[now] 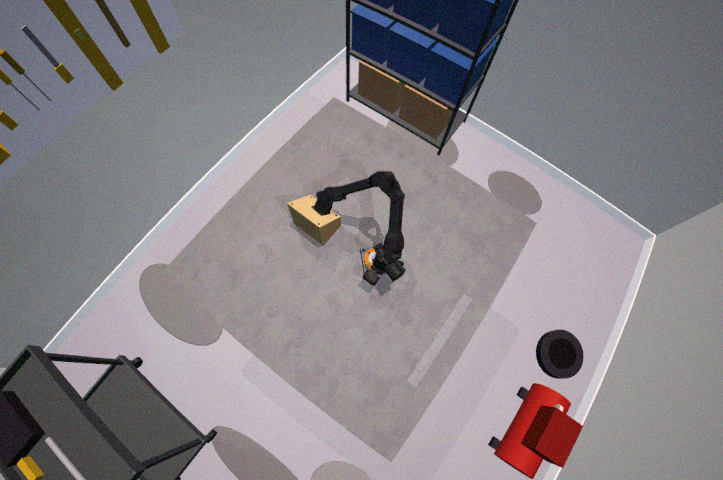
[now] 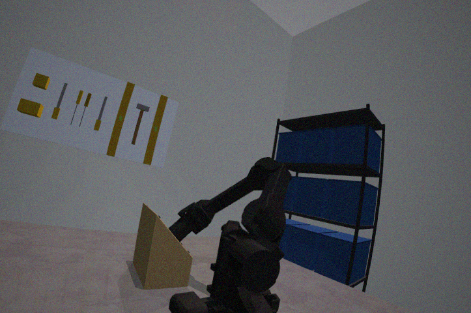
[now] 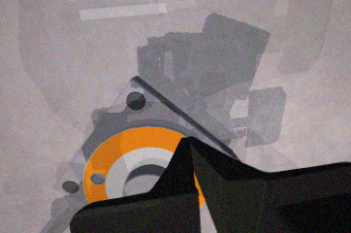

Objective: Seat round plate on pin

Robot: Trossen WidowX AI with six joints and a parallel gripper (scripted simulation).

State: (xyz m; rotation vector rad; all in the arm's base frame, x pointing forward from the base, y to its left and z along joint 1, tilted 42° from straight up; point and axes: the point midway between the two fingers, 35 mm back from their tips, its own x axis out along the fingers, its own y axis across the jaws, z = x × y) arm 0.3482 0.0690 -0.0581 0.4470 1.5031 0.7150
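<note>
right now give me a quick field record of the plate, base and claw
plate: round orange plate with pale inner ring, lying on the base
plate hole: small hole near its left edge; pin not discernible
base: grey square base with dark corner holes
claw: black claw shut, nothing held, tips over the plate's right side; contact cannot be told
arm mount: tan wedge block

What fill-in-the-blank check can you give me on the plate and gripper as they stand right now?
1. The gripper has its fingers ____, with nothing between them.
2. The round plate has a rim colored ____.
3. In the wrist view, the fingertips sit over the plate's ____ side.
4. In the top view, the arm's mount is a ____-colored block.

Missing words: shut; orange; right; tan
</note>
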